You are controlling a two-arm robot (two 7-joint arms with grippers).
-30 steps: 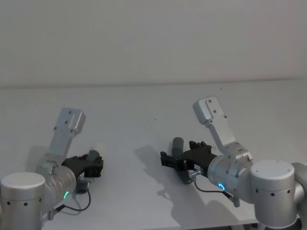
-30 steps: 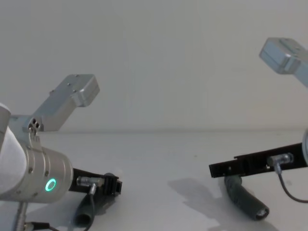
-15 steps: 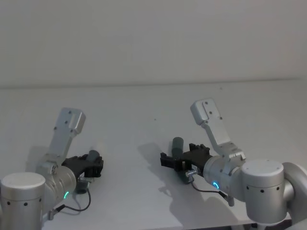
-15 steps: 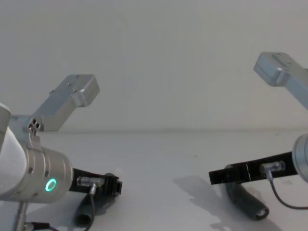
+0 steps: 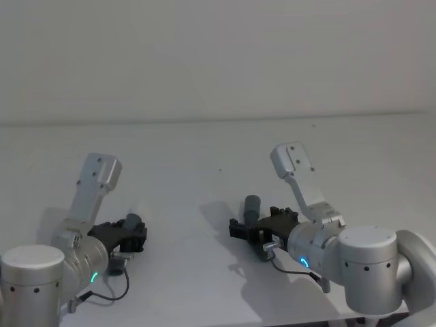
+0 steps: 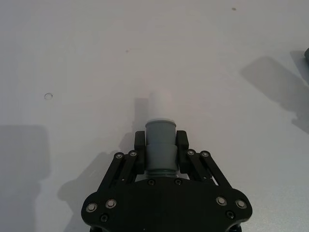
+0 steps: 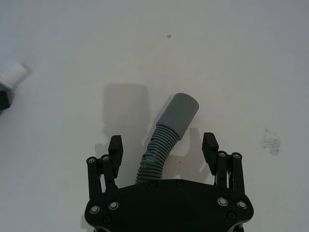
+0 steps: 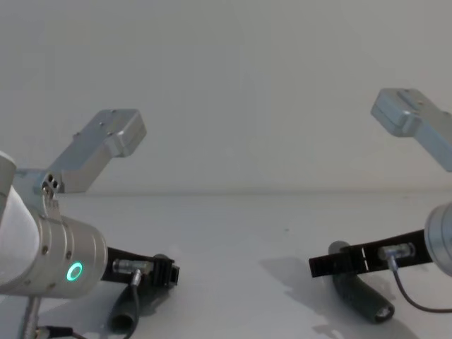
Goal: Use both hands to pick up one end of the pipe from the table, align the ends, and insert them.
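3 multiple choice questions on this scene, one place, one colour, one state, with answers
1. Where is the grey-cuffed hose piece? A in a bin B on the floor C between the jaws of the right gripper
2. The tip of the other hose piece, in the left gripper, is: A black B white C red
3. The right gripper's jaws are: A open B shut on the hose C hidden
Answers: C, the right wrist view shows jaws either side of it; B, it is white in the left wrist view; A, gaps show on both sides.
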